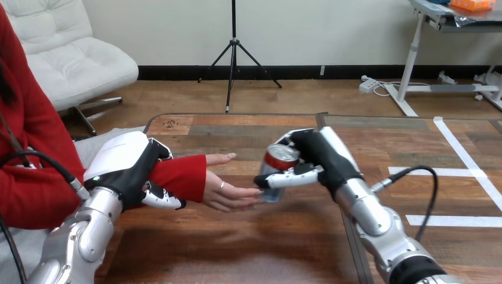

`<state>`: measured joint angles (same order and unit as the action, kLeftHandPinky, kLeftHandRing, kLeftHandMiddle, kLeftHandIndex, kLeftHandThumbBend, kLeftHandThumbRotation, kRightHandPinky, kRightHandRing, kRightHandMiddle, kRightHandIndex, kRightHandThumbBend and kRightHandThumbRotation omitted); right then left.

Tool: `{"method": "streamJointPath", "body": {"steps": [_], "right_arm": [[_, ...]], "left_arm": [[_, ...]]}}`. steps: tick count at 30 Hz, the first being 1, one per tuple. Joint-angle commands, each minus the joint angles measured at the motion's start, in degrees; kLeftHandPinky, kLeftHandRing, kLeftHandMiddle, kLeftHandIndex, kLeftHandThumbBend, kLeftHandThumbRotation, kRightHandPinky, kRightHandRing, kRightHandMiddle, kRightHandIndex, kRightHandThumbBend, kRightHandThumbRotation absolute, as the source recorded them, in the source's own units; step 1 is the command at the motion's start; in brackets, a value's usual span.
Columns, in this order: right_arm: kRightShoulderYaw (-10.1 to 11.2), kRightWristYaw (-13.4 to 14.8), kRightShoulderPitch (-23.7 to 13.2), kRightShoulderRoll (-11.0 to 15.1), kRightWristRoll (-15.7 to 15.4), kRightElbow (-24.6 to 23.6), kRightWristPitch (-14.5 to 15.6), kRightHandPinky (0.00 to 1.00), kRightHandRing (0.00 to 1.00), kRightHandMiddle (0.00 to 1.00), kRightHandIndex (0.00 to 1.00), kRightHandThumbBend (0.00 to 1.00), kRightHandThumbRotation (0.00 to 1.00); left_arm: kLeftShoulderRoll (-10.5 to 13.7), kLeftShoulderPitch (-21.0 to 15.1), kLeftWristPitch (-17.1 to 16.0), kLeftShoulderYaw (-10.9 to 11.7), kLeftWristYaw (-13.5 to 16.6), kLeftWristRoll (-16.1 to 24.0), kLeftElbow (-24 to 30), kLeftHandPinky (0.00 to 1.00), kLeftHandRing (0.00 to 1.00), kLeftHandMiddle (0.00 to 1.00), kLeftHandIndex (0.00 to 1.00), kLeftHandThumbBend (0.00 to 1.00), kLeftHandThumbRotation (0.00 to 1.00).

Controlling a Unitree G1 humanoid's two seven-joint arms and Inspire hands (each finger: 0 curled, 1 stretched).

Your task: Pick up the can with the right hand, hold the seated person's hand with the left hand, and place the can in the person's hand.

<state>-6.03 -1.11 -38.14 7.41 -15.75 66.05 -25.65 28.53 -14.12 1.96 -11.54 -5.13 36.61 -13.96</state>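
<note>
Red-topped can (279, 160) in right hand (318, 155) touches person's hand (228, 189).

Can (279, 161) in curled right hand (319, 155)

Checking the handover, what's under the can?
The person's hand, palm sideways, lies at the can's lower end, wooden table below. The right hand's thumb covers whether they touch.

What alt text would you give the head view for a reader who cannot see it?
The robot's right hand holds a tilted can at the fingertips of the person's hand, open and palm sideways above the table. The robot's left hand is curled round the person's red-sleeved wrist.
</note>
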Motion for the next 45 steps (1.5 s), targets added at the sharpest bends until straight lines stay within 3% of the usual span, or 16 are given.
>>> {"method": "streamJointPath", "body": {"steps": [1,22,45], "right_arm": [[-0.4,1.9,-10.6,-1.5,-0.1,-5.0,-1.1,0.32,0.37,0.42,0.44,0.83,0.00],[-1.0,1.2,-11.5,-4.6,0.4,-5.6,-1.0,0.31,0.36,0.41,0.44,0.83,0.00],[-1.0,0.4,-11.9,-6.2,1.0,-8.2,-1.2,0.30,0.35,0.40,0.43,0.82,0.00]], "left_arm": [[-2.2,-9.5,-1.1,2.4,3.6,-1.8,2.4,0.17,0.23,0.32,0.35,0.67,0.00],[-3.8,-11.8,1.5,1.4,1.6,-1.2,4.0,0.19,0.25,0.35,0.37,0.67,0.00],[-6.3,-13.3,2.9,0.4,2.4,-1.0,3.8,0.19,0.26,0.36,0.37,0.69,0.00]]}}
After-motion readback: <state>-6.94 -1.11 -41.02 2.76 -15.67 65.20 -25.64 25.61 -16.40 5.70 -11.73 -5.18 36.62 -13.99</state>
